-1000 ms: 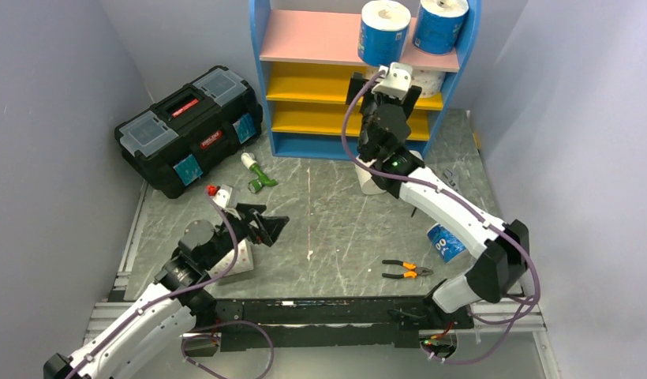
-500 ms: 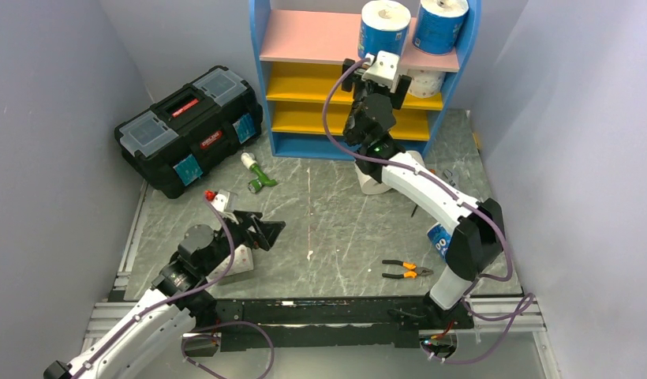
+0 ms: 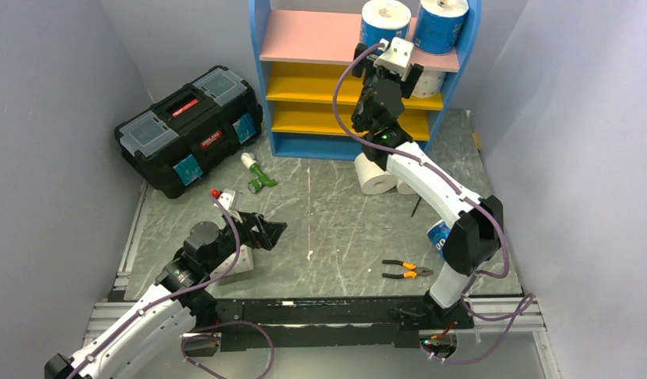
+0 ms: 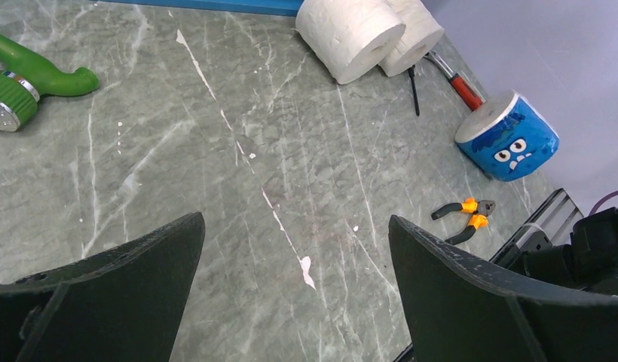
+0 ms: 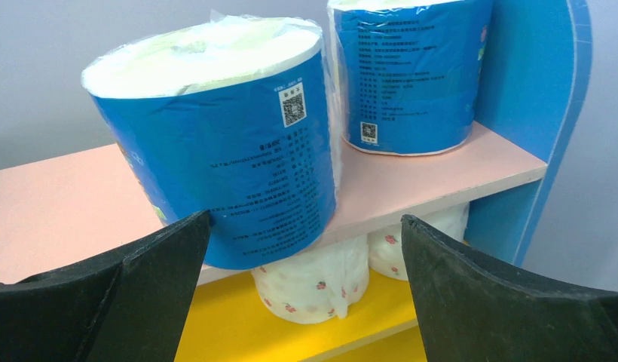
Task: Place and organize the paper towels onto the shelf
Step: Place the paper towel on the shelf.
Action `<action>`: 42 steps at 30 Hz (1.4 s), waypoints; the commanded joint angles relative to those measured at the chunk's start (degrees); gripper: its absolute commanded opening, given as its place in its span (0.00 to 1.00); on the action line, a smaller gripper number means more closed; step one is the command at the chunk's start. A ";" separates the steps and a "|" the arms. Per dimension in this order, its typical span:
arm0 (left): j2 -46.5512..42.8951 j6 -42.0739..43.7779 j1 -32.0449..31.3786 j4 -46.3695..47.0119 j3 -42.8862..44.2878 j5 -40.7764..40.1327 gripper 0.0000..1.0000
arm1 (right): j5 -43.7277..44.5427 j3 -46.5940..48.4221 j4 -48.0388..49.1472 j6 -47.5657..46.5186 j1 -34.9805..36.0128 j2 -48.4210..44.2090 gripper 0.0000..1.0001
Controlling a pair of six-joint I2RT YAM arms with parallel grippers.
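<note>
**Seat the front roll deeper before I back away**

The blue-wrapped roll [image 5: 223,143] stands upright ahead of my right pincer [image 5: 304,219], off to the left behind the tip of its left finger and not gripped. It sits at the very front lip of the shelf's pink top board [image 5: 50,211]. Its base seems to hang slightly over that lip, so I judge it placed but not yet tidy.

A second blue-wrapped roll [image 5: 411,75] stands beyond it to the pincer's right, close by. Two pink-dotted rolls [image 5: 313,283] sit below the pincer on the yellow board [image 5: 215,332].

To do this well I'd keep the wrist level and centre the roll between the fingers. Then I'd push low on its body so it slides back rather than tips. I'd stop short of the neighbour and pull straight out so a finger doesn't snag the loose wrap.

My left pincer [image 4: 296,219] hovers over the counter [image 4: 215,188], fingers spread and empty. Two plain white rolls [image 4: 351,34] lie far ahead of it, to the right. A blue roll with a cartoon face [image 4: 509,136] lies further right, near the pliers [image 4: 464,215]. Those come next.
</note>
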 commanded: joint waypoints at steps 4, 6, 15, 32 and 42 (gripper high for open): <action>0.44 -0.58 -0.14 2.38 0.55 0.23 0.98 | -1.03 6.06 -2.41 1.77 -1.12 3.54 1.00; 0.30 -0.60 -0.22 2.22 0.49 0.24 0.98 | -0.78 6.48 -1.38 0.96 -1.27 4.24 1.00; 0.26 -0.88 -0.22 2.28 0.93 0.90 0.98 | -0.73 10.32 -2.02 0.52 -2.06 6.76 0.98; 1.61 -0.08 -0.20 2.21 1.28 1.46 0.99 | -0.50 18.26 -5.70 0.13 -3.64 12.39 0.98; 2.65 0.27 -0.20 2.15 1.64 1.75 0.99 | -0.29 18.90 -6.65 1.35 -4.68 13.35 0.97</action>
